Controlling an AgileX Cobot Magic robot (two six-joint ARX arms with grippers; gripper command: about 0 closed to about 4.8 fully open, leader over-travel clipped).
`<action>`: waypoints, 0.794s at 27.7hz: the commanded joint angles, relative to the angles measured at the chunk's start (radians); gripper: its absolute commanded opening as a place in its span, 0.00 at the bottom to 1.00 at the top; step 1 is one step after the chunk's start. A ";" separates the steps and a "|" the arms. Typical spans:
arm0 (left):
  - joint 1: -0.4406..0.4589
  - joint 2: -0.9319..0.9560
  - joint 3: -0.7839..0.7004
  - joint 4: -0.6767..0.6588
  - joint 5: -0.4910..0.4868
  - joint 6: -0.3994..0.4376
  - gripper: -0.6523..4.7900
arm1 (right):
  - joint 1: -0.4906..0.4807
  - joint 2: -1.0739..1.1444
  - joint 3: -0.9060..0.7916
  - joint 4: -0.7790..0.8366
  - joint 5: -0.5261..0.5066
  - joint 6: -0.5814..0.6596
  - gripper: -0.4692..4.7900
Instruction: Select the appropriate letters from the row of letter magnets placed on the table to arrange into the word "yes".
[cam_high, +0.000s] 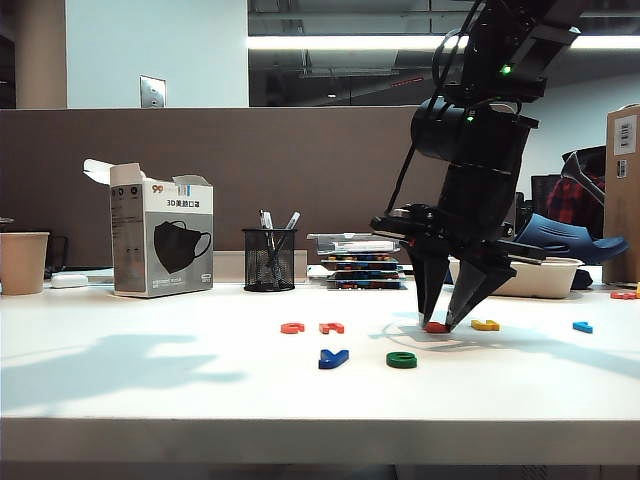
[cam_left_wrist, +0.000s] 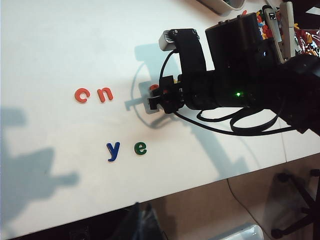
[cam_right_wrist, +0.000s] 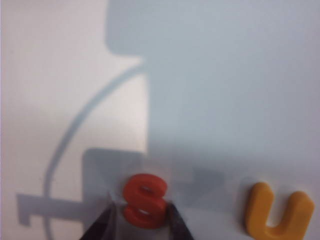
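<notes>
The red "s" (cam_right_wrist: 145, 200) lies flat on the white table (cam_high: 200, 390), and my right gripper (cam_right_wrist: 141, 222) points down with a fingertip against each side of it, closing on it. In the exterior view that gripper (cam_high: 447, 322) stands at centre right over the "s" (cam_high: 436, 327). The dark blue "y" (cam_high: 333, 358) and green "e" (cam_high: 401, 360) lie side by side nearer the front edge. The left wrist view shows the "y" (cam_left_wrist: 114, 151) and "e" (cam_left_wrist: 141, 148). My left gripper (cam_left_wrist: 142, 220) hangs beyond the table's front edge with its dark fingers together and nothing in them.
Two red-orange letters (cam_high: 292, 327) (cam_high: 331, 327) lie left of the "s", a yellow letter (cam_high: 485, 325) and a light-blue one (cam_high: 582, 327) to its right. At the back stand a mask box (cam_high: 160, 240), a pen cup (cam_high: 268, 258), a paper cup (cam_high: 22, 262) and a white tray (cam_high: 545, 275).
</notes>
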 joint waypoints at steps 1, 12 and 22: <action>0.000 -0.002 0.003 0.005 0.001 0.004 0.11 | 0.000 0.005 -0.001 0.000 0.002 -0.003 0.30; 0.000 -0.002 0.003 0.005 0.001 0.004 0.11 | 0.000 0.005 -0.001 0.007 0.002 -0.003 0.18; 0.000 -0.002 0.003 0.005 0.001 0.004 0.11 | 0.000 0.002 -0.001 0.021 -0.002 -0.003 0.19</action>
